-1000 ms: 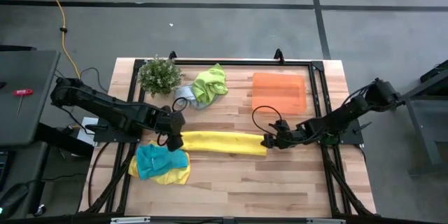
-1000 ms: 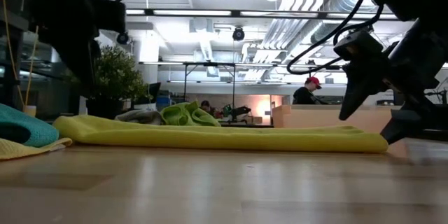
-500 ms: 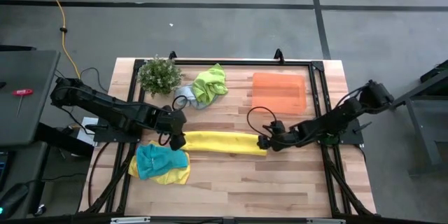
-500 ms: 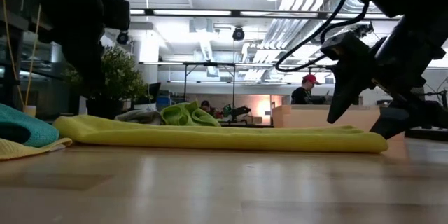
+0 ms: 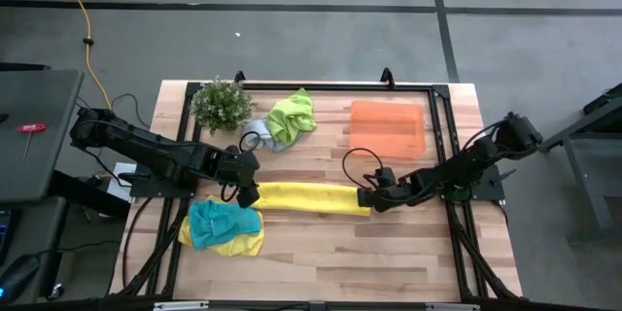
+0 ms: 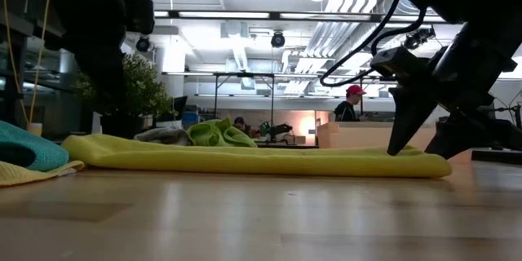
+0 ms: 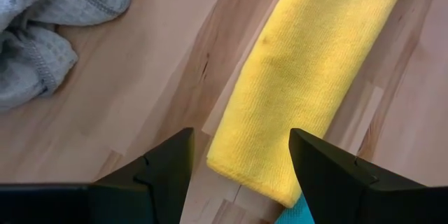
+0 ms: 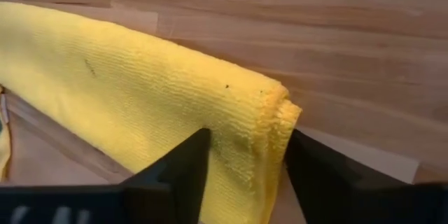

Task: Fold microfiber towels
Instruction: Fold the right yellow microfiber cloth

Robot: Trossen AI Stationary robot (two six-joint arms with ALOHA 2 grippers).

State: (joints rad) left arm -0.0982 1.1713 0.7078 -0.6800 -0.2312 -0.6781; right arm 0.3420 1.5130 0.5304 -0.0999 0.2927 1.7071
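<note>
1. Yellow towel (image 5: 305, 197): folded into a long strip, long axis parallel to the table's (image 5: 389, 253) front edge, mid-table.
2. Right gripper (image 8: 245, 155): fingers straddle the strip's right end, partly closed, touching cloth.
3. Left gripper (image 7: 238, 155): wide apart above the left end, holding nothing.
4. Teal towel (image 5: 216, 220): near the front-left corner.

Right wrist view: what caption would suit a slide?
Right gripper straddling the end of the folded yellow towel.

The left tool (image 5: 247, 194) hangs well above the table with its fingers (image 7: 168, 164) spread wide. The right tool (image 5: 370, 197) is tipped down opposite it, fingers (image 8: 183, 164) apart, both arms stretched inward.
</note>
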